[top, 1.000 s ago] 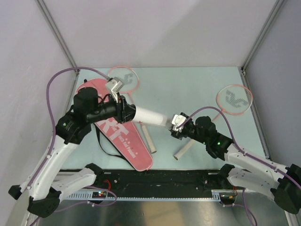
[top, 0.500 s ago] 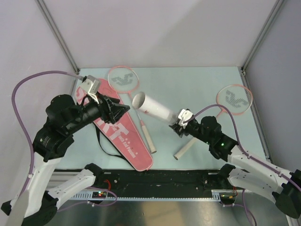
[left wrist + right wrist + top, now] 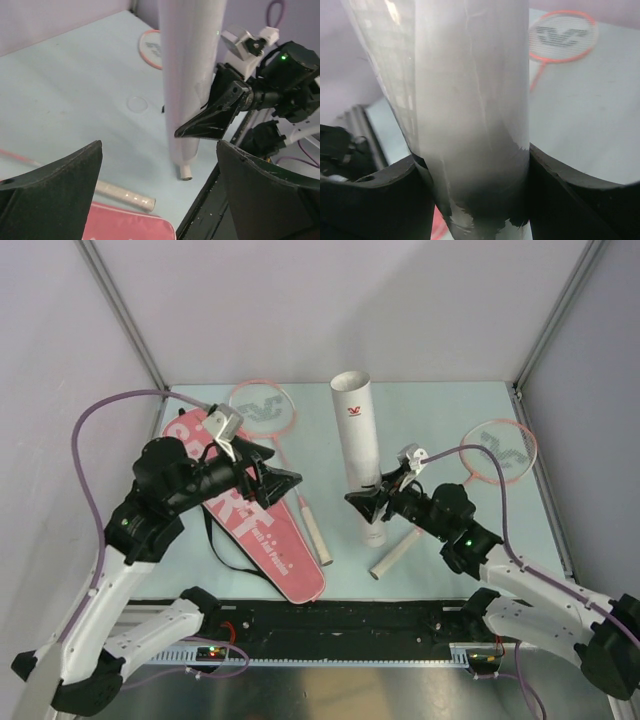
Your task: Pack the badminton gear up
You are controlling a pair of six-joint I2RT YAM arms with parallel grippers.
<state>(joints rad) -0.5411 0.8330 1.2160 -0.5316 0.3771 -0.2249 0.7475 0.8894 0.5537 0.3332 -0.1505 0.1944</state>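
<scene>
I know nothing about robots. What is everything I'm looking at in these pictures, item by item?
tube: one, white with a red logo, upright near the table's middle
rackets: two, pink-rimmed; one at the back left beside the bag, one at the right
bag: one, pink with white lettering, flat at the left
strap: one, black, looped beside the bag
clear round disc: one, on the table beyond the tube
table: one, pale blue
left end effector: one, black, open, above the bag
right end effector: one, black, shut on the tube's lower part
</scene>
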